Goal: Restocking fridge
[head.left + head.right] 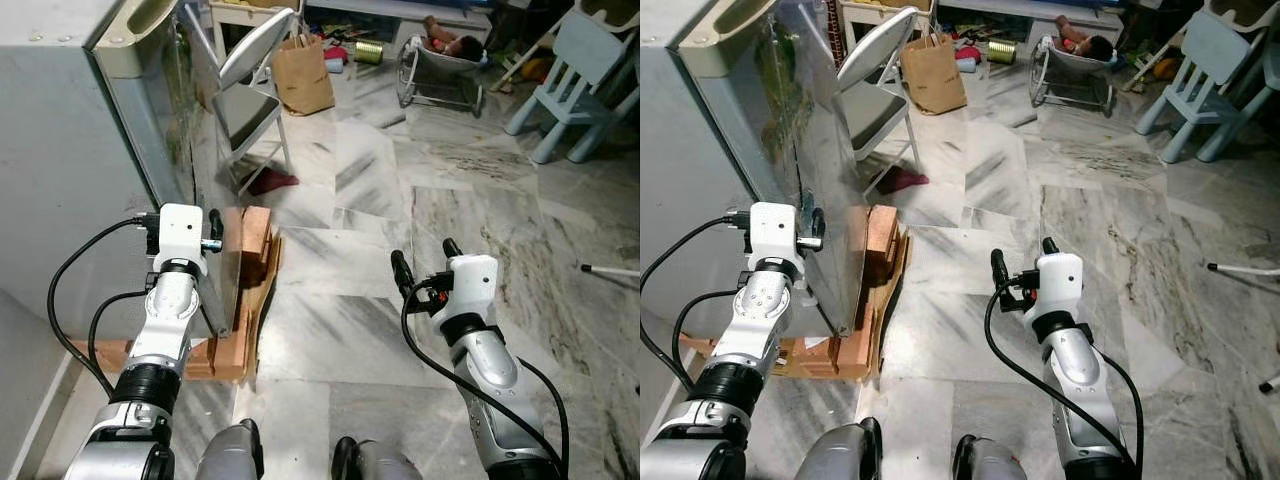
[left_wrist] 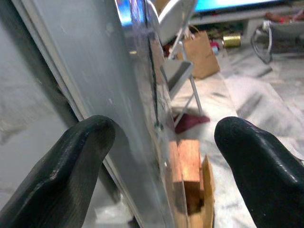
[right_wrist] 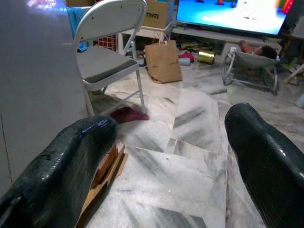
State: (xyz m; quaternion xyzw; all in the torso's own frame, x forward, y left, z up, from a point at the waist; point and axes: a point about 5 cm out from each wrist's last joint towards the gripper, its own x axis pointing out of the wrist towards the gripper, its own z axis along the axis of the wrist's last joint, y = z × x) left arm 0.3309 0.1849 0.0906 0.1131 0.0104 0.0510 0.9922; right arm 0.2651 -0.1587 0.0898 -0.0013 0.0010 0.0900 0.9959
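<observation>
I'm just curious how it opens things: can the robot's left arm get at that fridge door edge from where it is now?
Probably yes. The left gripper is open and already at the fridge door edge, one finger on either side in the left wrist view. Nothing stands between them.

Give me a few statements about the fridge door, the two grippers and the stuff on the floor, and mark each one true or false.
1. The left gripper is open, its fingers either side of the grey fridge door's edge. True.
2. The right gripper holds a bottle. False: it is open and empty, over the marble floor.
3. A brown paper bag stands beyond the grey folding chair. True.
4. The fridge stands on wooden blocks. True.
5. The light blue child's chair lies on its side. False: it stands upright.
</observation>
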